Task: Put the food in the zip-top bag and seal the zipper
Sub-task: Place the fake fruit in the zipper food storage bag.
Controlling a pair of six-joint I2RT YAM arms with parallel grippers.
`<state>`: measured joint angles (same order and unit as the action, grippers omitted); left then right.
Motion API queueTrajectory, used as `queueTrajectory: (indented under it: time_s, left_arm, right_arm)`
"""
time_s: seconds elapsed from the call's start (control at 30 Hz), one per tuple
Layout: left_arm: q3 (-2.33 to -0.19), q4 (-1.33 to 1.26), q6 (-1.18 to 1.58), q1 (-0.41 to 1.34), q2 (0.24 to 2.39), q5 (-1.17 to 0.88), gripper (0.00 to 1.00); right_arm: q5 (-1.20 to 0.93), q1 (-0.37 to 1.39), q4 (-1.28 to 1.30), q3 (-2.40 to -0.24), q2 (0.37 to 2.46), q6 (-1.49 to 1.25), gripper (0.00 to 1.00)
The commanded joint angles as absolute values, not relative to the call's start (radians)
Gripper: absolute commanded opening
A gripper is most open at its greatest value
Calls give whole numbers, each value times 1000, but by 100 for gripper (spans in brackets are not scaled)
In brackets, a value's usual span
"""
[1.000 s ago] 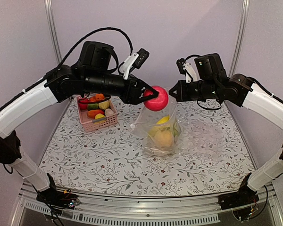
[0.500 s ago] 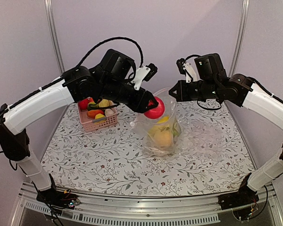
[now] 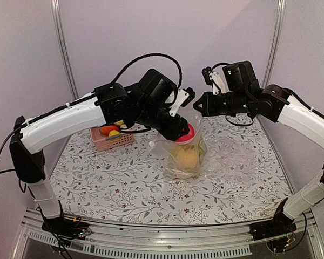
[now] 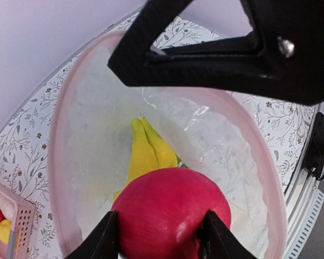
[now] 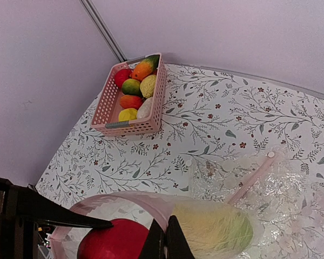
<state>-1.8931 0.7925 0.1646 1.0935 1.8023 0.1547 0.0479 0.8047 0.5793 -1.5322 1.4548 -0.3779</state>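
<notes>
The left jaws grip the red fruit (image 4: 170,216) between them, inside the mouth of the zip-top bag (image 3: 173,166), whose zipper (image 4: 56,162) the right jaws pinch.

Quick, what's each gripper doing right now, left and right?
The left gripper is closed on the red toy fruit, at the mouth of the zip-top bag.
The right gripper is closed, pinching the bag's rim.

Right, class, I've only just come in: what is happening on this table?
The right gripper pinches the open zip-top bag by its rim, holding the mouth up. The left gripper grips a red fruit at the mouth, above yellow food already inside. More food waits in the pink basket.
</notes>
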Motion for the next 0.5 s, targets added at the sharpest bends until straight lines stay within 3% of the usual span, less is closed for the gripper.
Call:
queueTrajectory:
  time_s: [0.0,0.47]
  left_arm:
    - [-1917,837,144,1102,1833,231,48]
    - [-1901,858,147,1100,1833,263,71]
  right_arm:
    - [52,804,568,-1542,1442,-374,0]
    - [53,803,567,-1549,1454,-373,0]
